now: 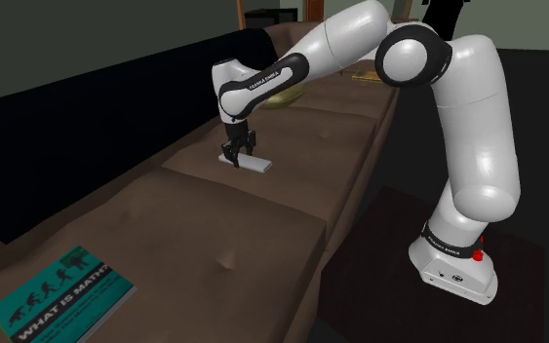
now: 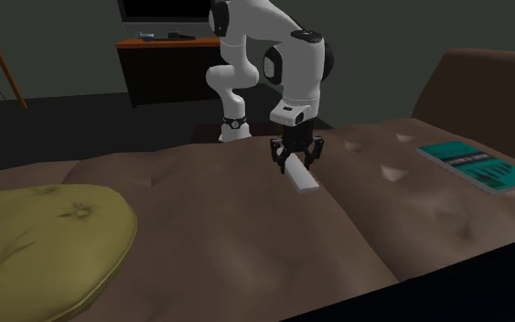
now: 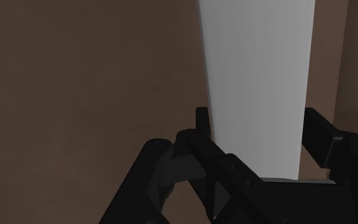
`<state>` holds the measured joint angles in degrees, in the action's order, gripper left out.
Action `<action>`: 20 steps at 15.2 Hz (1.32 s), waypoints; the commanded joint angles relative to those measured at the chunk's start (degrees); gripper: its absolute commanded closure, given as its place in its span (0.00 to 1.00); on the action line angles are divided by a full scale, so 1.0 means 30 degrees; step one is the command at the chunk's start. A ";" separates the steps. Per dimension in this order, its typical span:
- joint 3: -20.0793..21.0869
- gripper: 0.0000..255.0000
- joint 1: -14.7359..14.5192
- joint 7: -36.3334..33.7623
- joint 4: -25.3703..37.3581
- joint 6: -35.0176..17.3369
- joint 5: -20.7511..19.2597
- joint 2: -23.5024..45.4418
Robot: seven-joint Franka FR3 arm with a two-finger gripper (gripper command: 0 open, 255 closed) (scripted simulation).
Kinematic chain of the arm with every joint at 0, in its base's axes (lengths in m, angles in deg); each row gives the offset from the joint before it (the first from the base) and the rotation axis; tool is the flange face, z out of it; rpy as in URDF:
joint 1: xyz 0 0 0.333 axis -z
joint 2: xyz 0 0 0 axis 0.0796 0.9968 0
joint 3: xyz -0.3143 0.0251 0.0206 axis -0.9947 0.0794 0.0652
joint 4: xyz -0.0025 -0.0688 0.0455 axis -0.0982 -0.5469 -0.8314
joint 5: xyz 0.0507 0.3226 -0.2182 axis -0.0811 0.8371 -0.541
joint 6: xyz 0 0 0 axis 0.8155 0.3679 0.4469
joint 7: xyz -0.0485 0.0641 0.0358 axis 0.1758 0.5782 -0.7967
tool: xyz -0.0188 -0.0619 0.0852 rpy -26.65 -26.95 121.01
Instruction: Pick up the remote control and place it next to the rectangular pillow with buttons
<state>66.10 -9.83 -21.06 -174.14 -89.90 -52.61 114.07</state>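
Jaws: were clenched on one end of the white remote control (image 3: pixel 257 89) | remote: was laid flat on brown sofa cushion (image 1: pixel 311 146), directly beneath jaws

You are in a home's living room: a long brown sofa (image 2: pixel 200 238) with tufted cushions carries an olive pillow (image 2: pixel 36 242) and a teal book (image 1: pixel 62 297), and a television (image 2: pixel 164 9) stands on a dark cabinet (image 2: pixel 159 69) behind it.
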 commanded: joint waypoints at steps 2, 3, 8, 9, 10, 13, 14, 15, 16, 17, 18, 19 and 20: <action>0.0043 1.00 -0.0023 -0.0032 0.0302 0.0629 0.0053 -0.0329; 0.0052 1.00 -0.0020 -0.0026 0.0437 0.0846 0.0069 -0.0412; 0.0088 1.00 -0.0017 0.0000 0.1194 0.1959 0.0137 -0.0772; 0.0094 1.00 -0.0018 0.0004 0.1362 0.2186 0.0149 -0.0833; 0.0101 1.00 -0.0019 0.0008 0.1535 0.2416 0.0160 -0.0890; 0.0118 1.00 -0.0026 0.0017 0.2091 0.3115 0.0189 -0.1036; 0.0123 1.00 -0.0030 0.0020 0.2289 0.3352 0.0198 -0.1076; 0.0128 1.00 -0.0034 0.0022 0.2492 0.3591 0.0205 -0.1112; 0.0132 1.00 -0.0039 0.0023 0.2703 0.3833 0.0212 -0.1143; 0.0137 1.00 -0.0044 0.0025 0.2920 0.4076 0.0217 -0.1170; 0.0141 1.00 -0.0050 0.0026 0.3144 0.4321 0.0223 -0.1193; 0.0145 1.00 -0.0057 0.0026 0.3374 0.4569 0.0227 -0.1210; 0.0149 1.00 -0.0065 0.0026 0.3613 0.4820 0.0230 -0.1223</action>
<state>66.53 -9.99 -20.97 -163.96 -76.18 -51.93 110.47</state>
